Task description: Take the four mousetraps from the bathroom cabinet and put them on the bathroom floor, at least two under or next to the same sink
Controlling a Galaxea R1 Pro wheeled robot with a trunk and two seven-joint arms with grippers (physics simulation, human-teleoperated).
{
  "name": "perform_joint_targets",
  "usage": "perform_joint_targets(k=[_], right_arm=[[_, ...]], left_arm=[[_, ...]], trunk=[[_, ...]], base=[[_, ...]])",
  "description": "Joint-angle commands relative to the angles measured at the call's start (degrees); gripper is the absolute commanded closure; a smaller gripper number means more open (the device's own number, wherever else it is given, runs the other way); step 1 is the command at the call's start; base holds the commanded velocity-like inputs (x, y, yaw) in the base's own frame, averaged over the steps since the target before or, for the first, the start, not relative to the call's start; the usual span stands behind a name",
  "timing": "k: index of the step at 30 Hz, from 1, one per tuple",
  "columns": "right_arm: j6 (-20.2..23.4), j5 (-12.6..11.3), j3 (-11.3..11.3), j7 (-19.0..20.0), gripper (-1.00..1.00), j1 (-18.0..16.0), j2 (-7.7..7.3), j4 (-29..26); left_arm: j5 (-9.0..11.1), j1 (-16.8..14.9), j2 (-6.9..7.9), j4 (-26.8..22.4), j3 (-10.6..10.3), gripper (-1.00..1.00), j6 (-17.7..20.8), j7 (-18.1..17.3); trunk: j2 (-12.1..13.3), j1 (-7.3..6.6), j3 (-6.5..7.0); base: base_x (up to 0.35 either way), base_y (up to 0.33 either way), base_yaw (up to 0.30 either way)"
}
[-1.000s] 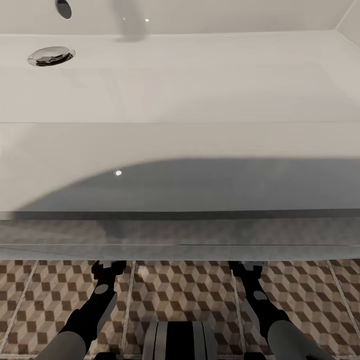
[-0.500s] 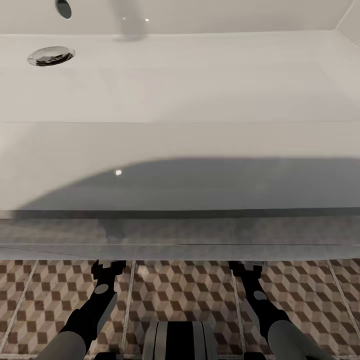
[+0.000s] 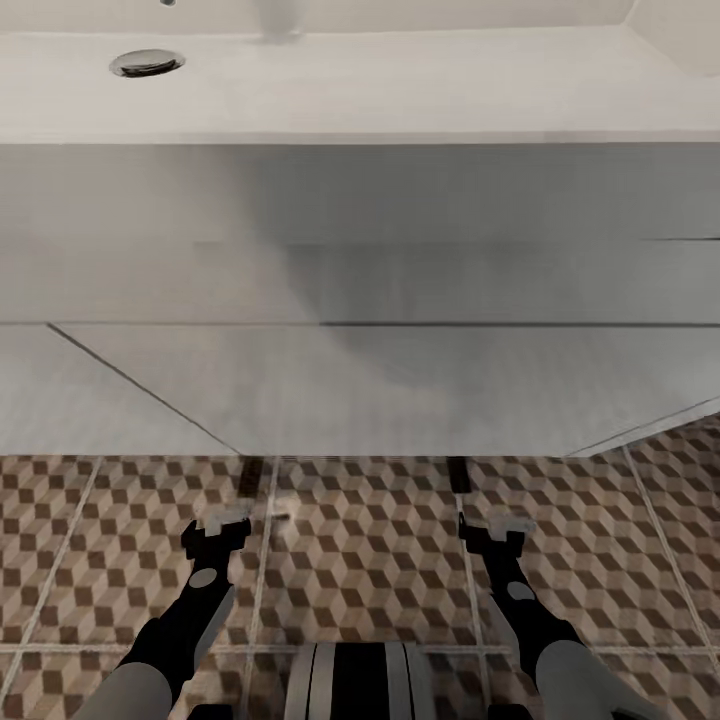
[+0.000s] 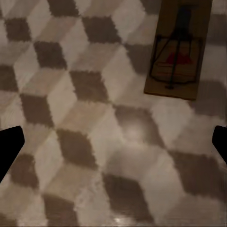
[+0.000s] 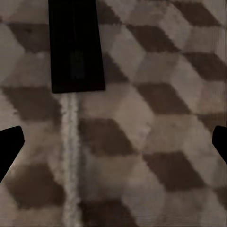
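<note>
While we face the white vanity, both our grippers, left and right, hang spread wide and empty over the floor, one mousetrap flat on tiles just ahead of our left fingers.

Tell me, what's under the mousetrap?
The mousetrap lies flat on the cube-patterned bathroom floor, below the open left gripper. The tile right beneath the board is covered, so whether anything else is there cannot be seen.
</note>
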Motion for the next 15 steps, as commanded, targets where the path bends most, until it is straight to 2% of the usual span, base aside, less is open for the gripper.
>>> perform_joint_targets(k=[1,15], right_arm=[[-0.15,0.61,-0.29,-0.25,-1.00,-0.03,0.05,0.04],[-0.15,0.69,-0.29,0.04,-1.00,-0.03,0.09,0.04]], left_arm=[[0.18,-0.03,0.05,0.04,-0.26,-1.00,-0.18,0.40],[0.18,-0.03,0.07,0.04,-0.29,-1.00,-0.18,0.40]], trunk=[[-0.01,-0.04,-0.03],[-0.01,-0.04,-0.03]], base=[[-0.335,0.000,0.000],[-0.338,0.000,0.000]])
